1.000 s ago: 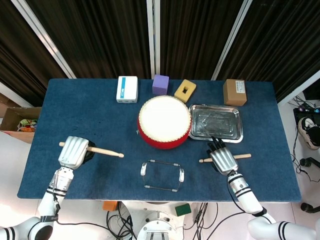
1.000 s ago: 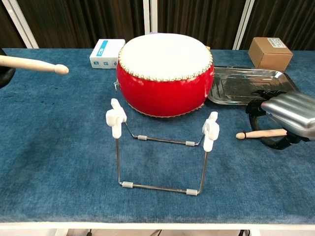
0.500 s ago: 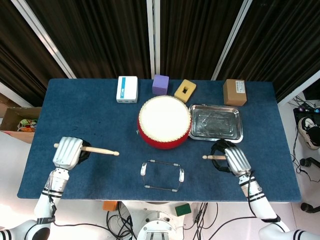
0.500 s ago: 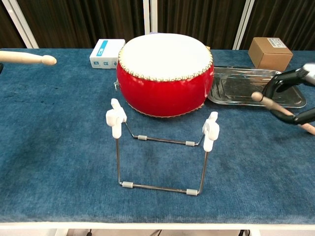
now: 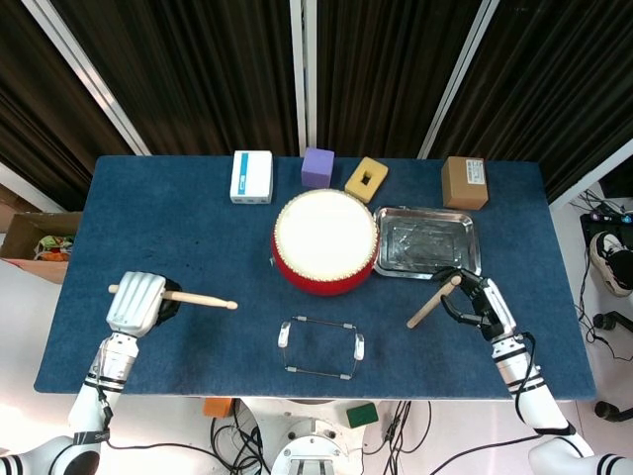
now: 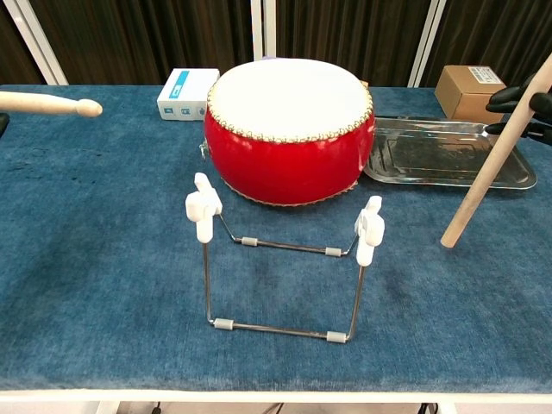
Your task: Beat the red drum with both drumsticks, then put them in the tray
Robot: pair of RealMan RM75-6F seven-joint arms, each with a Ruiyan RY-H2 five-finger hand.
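Meanwhile, left of the round red drum, the left hand hovers palm down, fingers curled around a smooth wooden drumstick held level. Right of the drum, the right hand grips a second drumstick slanting downward, beside the shiny metal tray.

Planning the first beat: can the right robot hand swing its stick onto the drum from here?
Probably yes. The right robot hand holds its stick beside the tray; bare cloth lies between stick and drum.
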